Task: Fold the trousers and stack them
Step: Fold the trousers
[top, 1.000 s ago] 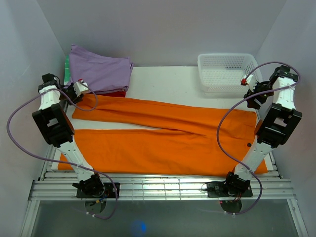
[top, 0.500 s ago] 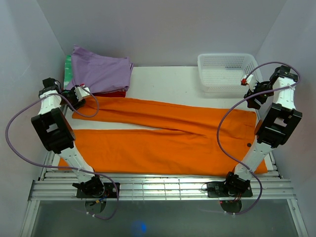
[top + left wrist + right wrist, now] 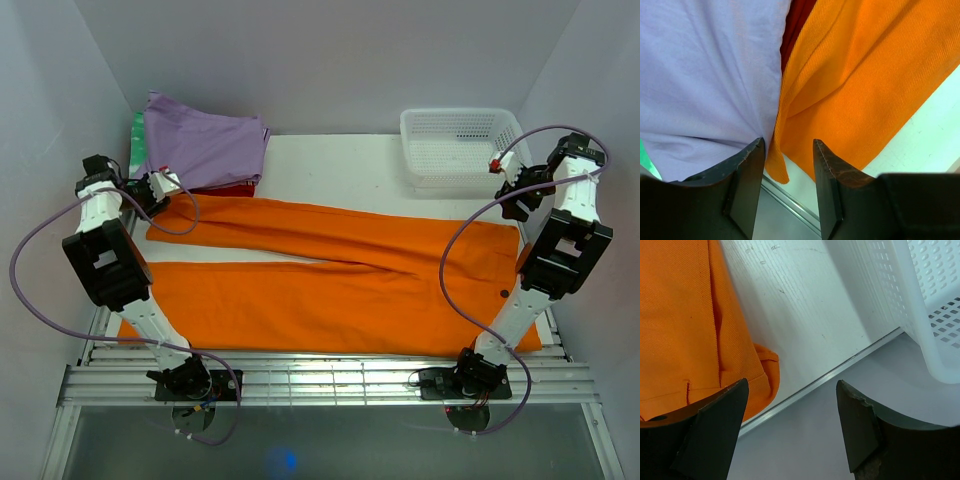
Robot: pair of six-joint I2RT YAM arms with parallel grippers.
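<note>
The orange trousers (image 3: 330,275) lie spread flat across the table, waist at the right, legs running left. My left gripper (image 3: 152,190) is open over the far leg's hem corner at the back left. In the left wrist view the hem corner (image 3: 777,167) shows between the open fingers (image 3: 751,167), beside the lilac garment (image 3: 705,75). My right gripper (image 3: 512,197) is open and empty above the waistband's far corner. In the right wrist view that orange corner (image 3: 765,372) sits by the left fingertip, at the table's edge.
A stack of folded garments stands at the back left, lilac (image 3: 205,145) on top, red (image 3: 235,188) and green (image 3: 135,145) beneath. A white plastic basket (image 3: 460,145) stands at the back right. The table's metal edge rail (image 3: 830,375) runs under my right gripper.
My left arm has shifted slightly left and its gripper has risen slightly. The right arm and the trousers have not moved.
</note>
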